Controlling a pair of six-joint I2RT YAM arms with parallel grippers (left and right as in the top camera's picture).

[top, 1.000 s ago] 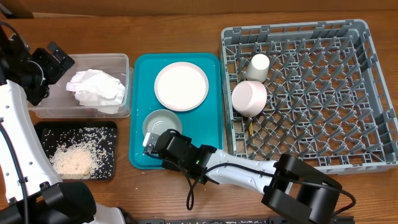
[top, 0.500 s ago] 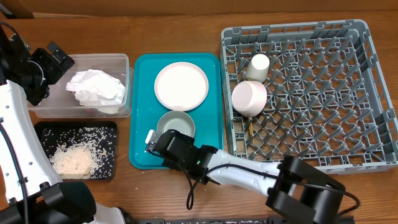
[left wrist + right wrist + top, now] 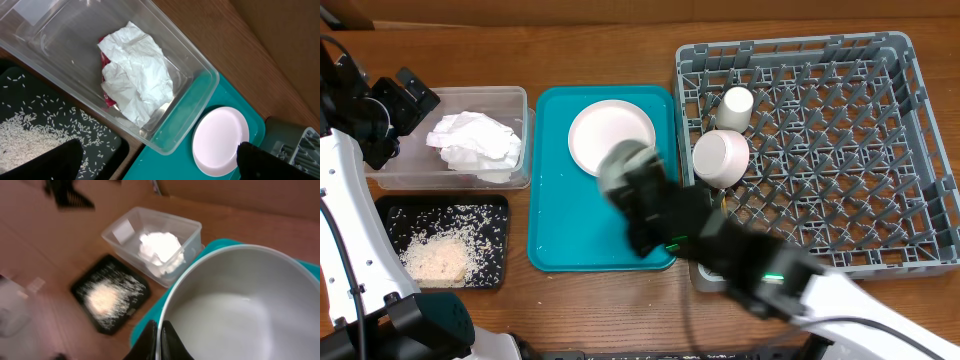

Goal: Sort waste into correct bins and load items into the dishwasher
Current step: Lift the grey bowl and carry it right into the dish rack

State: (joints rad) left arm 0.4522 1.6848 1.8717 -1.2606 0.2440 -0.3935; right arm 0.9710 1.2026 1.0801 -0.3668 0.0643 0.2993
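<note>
My right gripper (image 3: 160, 336) is shut on the rim of the grey-green bowl (image 3: 240, 305) and holds it in the air above the teal tray; in the overhead view the bowl (image 3: 621, 166) and the arm are blurred and cover part of the pale pink plate (image 3: 605, 130). The white cup (image 3: 737, 105) and the whitish-pink bowl (image 3: 720, 157) sit in the grey dish rack (image 3: 840, 150). The clear tub (image 3: 510, 105) holds the crumpled napkin (image 3: 136, 75) with the red sauce packet (image 3: 106, 98) under it. The black tray (image 3: 485, 208) holds rice (image 3: 432, 258). My left gripper (image 3: 408, 100) is open and empty above the tub.
The teal serving tray (image 3: 555, 240) lies between the bins and the rack. The rack's right and front parts hold nothing. The chopsticks do not show clearly.
My right gripper has lifted the grey-green bowl off the teal tray and swung up and to the right, over the plate. The left arm has not moved.
</note>
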